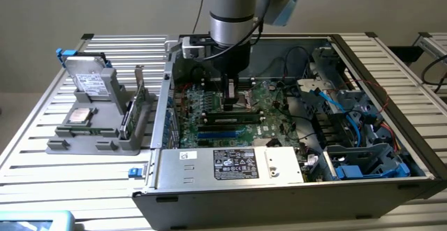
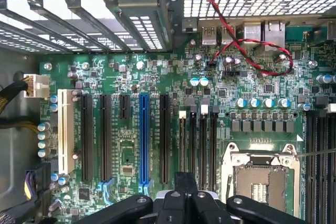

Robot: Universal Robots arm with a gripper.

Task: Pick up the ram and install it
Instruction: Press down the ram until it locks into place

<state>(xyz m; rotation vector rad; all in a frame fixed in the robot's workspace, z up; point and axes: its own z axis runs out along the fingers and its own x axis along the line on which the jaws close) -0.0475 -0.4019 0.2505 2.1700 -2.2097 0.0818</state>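
From my remote station, the arm [image 1: 234, 11] is cut off by the frame's upper edge and hides part of the motherboard [image 1: 231, 118] behind it. In the wrist view, the gripper [image 2: 185, 190] is cropped at the edge, covering the board's CPU socket [image 2: 260, 174] rim; its fingers grip nothing.

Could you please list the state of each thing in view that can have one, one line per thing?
computer case: side panel off, interior exposed.
ram: lying along a motherboard slot; fully latched or not, cannot tell.
hand: lowered inside the case above the motherboard.
CPU socket: empty, frame open.
blue slot: empty.
hard drive: standing upright in the grey holder.
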